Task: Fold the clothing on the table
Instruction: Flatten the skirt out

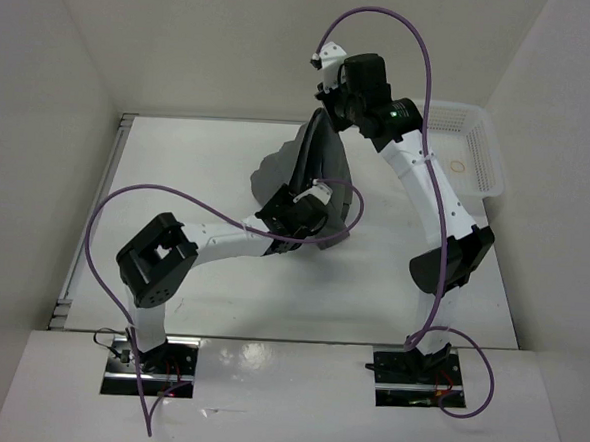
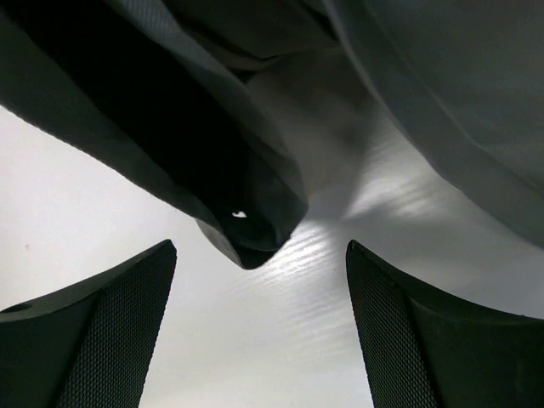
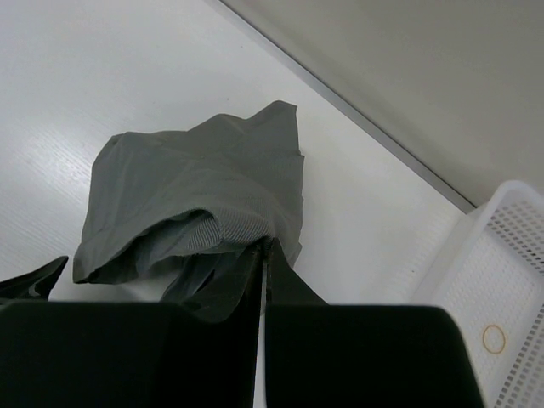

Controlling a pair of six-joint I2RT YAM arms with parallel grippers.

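Clothing [image 1: 313,172] sits mid table [image 1: 178,174], its far end hung from the right gripper [image 3: 260,251], jaws clamped on the fabric. Looks light, floppy and prob slippery, so it'll sag. Left gripper [image 2: 259,255] jaws are wide apart w/ nothing held. I'd pinch the dangling low corner.

No text, label, brand, number or sign can be read in any view.
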